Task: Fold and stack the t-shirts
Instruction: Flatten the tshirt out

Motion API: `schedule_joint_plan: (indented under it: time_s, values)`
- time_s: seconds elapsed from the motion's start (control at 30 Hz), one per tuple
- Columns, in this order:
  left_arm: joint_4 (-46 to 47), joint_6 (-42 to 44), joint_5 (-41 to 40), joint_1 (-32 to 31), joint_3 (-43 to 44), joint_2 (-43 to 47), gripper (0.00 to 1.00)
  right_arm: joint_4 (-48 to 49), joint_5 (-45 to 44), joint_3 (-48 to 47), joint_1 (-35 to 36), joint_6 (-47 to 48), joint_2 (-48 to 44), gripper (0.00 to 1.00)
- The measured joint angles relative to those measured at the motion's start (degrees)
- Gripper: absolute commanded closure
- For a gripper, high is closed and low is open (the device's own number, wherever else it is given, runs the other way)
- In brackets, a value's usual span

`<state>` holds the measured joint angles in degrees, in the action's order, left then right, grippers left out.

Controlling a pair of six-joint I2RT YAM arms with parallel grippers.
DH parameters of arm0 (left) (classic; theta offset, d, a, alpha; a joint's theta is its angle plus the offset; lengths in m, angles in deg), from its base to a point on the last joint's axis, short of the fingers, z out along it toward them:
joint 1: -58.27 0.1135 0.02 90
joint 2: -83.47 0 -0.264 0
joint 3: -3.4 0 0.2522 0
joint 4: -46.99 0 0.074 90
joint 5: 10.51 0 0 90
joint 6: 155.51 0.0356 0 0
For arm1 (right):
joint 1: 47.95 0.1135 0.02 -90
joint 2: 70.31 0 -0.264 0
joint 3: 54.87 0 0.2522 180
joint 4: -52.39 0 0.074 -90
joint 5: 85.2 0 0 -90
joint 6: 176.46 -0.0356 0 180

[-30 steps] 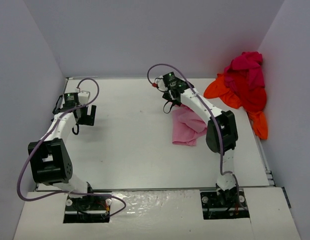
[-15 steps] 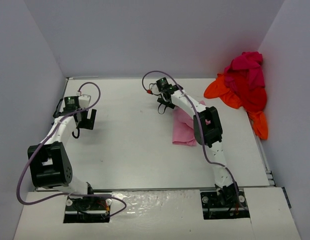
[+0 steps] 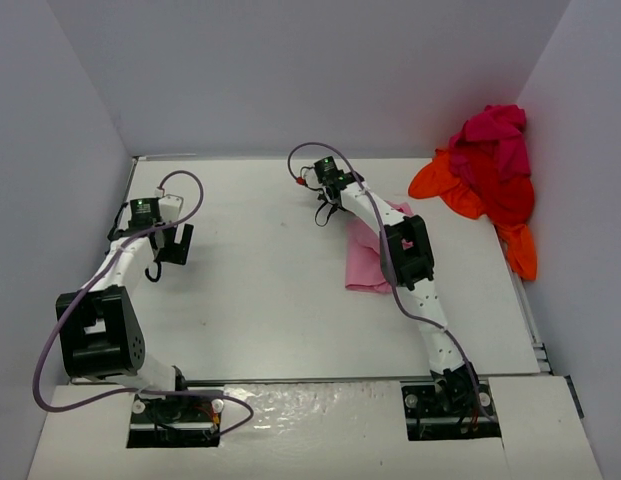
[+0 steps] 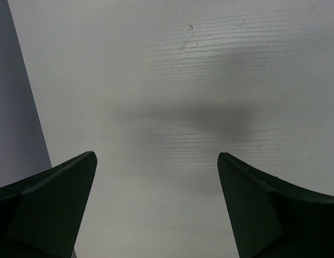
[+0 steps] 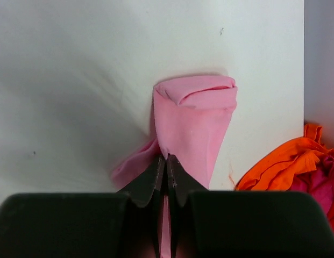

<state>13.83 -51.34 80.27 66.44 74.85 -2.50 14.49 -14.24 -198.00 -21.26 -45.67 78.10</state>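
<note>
The light pink t-shirt [image 3: 366,258] lies bunched on the white table right of centre. My right gripper [image 3: 331,208] is shut on its far edge; in the right wrist view pink cloth [image 5: 193,115] is pinched between the closed fingertips [image 5: 167,157] and lies bunched on the table. The other t-shirts lie heaped in the back right corner: orange [image 3: 445,185], red [image 3: 508,198] and magenta [image 3: 490,125]. My left gripper [image 3: 164,248] hovers open over bare table at the left, nothing between its fingers [image 4: 156,161].
White walls close in the table at the left [image 3: 60,180], back and right. The heap leans against the right wall. The orange cloth [image 5: 279,164] and magenta cloth [image 5: 320,188] show at the right edge of the right wrist view.
My right gripper closed on the pink t-shirt's edge while the arm lowered it to the table and its elbow swung left. The left gripper drifted slightly nearer and stayed open.
</note>
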Motion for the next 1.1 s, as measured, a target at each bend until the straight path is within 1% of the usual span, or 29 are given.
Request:
schedule_joint_plan:
  time_s: [0.3,0.43,0.53,0.6,0.77,0.83,0.93,1.03,1.1]
  values:
    - [0.3,0.1,-0.9,0.0,-0.3,-0.4,0.06,1.8,-1.2,0.3,0.3,-0.3,0.6,1.0]
    - [-0.5,-0.2,-0.8,0.0,1.9,-1.7,0.06,1.6,-2.2,5.0,2.4,-0.3,-3.8,1.0]
    - [-1.1,-0.9,-0.8,0.0,4.1,-1.8,0.07,1.5,-1.7,10.9,6.6,-0.7,-12.1,1.0]
    - [-1.3,-1.3,-0.8,0.0,5.6,-1.8,0.07,0.7,-0.9,12.6,10.7,-1.1,-18.4,1.0]
    - [-2.5,-2.6,0.7,0.0,7.7,-1.0,0.07,1.2,3.0,12.5,23.8,-4.4,-35.4,1.0]
    - [-3.4,-3.0,1.5,-0.2,8.1,-0.4,0.07,0.1,6.3,11.0,27.4,-5.9,-40.4,1.0]
    - [-5.0,-3.4,2.7,-0.8,8.5,1.4,0.07,-1.7,10.3,9.0,27.3,-8.0,-46.3,1.0]
    - [-6.2,-3.3,4.2,-2.1,9.6,2.9,0.07,-3.0,11.5,9.7,23.1,-9.0,-51.0,1.0]
    - [-6.7,-3.3,5.2,-3.5,10.8,3.2,0.07,-2.9,11.9,12.3,18.9,-9.2,-53.6,1.0]
